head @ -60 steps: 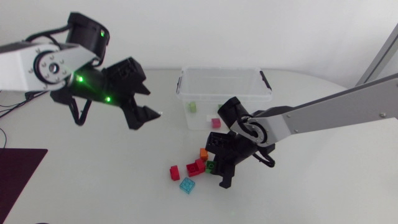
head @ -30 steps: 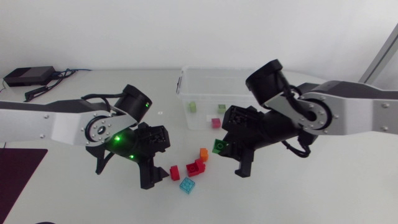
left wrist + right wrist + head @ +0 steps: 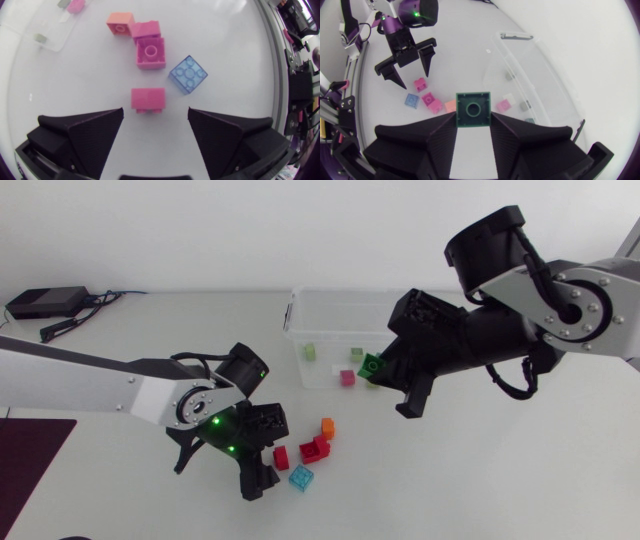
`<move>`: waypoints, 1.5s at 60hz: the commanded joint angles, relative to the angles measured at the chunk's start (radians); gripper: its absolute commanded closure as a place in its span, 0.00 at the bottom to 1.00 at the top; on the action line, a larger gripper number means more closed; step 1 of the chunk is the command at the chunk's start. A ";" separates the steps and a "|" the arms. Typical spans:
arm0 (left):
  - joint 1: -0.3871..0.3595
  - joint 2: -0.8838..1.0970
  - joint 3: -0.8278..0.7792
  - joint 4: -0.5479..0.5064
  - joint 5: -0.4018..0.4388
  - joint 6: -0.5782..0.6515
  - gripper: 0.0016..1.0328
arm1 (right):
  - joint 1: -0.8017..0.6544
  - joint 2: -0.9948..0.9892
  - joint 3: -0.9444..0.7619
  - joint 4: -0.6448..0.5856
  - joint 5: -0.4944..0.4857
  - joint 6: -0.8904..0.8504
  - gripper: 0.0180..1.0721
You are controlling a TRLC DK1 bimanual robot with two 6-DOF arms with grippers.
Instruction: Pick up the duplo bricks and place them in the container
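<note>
Green brick (image 3: 371, 365) sits clamped in the right gripper (image 3: 473, 119), over the container's (image 3: 350, 292) near wall; released early, it could bounce outside. Left gripper (image 3: 155, 111) gapes just short of the red brick (image 3: 148, 98), which may skid.

The white table (image 3: 500, 480) is evenly lit, with only soft shadows. A small black box (image 3: 45, 302) with cables sits near its far left corner. A dark maroon mat (image 3: 30, 465) lies at the near left edge.
</note>
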 commanded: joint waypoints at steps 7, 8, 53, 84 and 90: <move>-0.007 0.096 0.070 0.002 -0.003 -0.054 0.48 | -0.042 0.003 0.057 0.038 -0.002 0.057 0.77; -0.007 0.101 0.072 0.004 -0.003 -0.057 0.52 | -0.047 0.009 0.064 0.044 -0.002 0.062 0.77; 0.091 -0.237 0.207 -0.099 -0.009 -0.029 0.64 | -0.197 0.474 0.377 0.312 0.110 0.229 0.16; 0.086 0.024 0.515 0.203 -0.033 -0.104 0.64 | -0.059 0.016 -0.025 0.285 0.051 0.180 0.16; 0.074 0.088 0.553 0.239 -0.049 -0.103 0.64 | 0.010 -0.045 -0.101 0.256 0.049 0.165 0.16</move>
